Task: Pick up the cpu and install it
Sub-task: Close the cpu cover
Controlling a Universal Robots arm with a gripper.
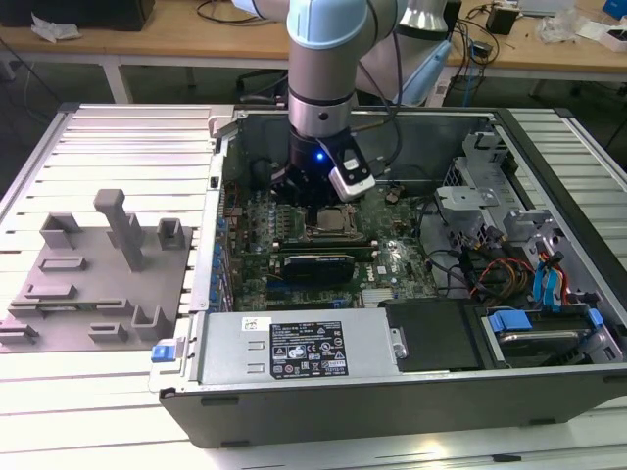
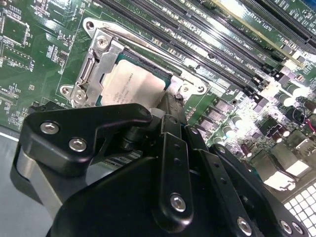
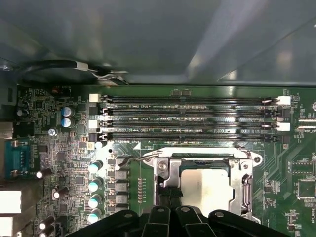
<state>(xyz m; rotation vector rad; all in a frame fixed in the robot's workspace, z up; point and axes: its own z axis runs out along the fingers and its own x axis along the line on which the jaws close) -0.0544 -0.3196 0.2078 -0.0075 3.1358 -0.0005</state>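
The cpu [image 2: 133, 86] lies flat with its silvery top up inside the metal-framed socket [image 2: 94, 64] on the green motherboard. In the first wrist view the cpu [image 3: 207, 187] sits within the socket frame [image 3: 247, 173]. My gripper [image 2: 172, 101] is just above the board at one edge of the chip, its black fingers together and nothing between them. The first wrist view has the gripper [image 3: 168, 192] beside the chip rather than around it. In the exterior view my gripper [image 1: 318, 201] reaches down into the open computer case over the socket [image 1: 331, 223].
Memory slots [image 3: 192, 118] run alongside the socket. A long black graphics card [image 1: 313, 266] lies nearer the power supply [image 1: 294, 348]. Drive cages and cables [image 1: 509, 264] crowd the exterior view's right. A grey fixture plate [image 1: 98, 284] sits outside the case on the exterior view's left.
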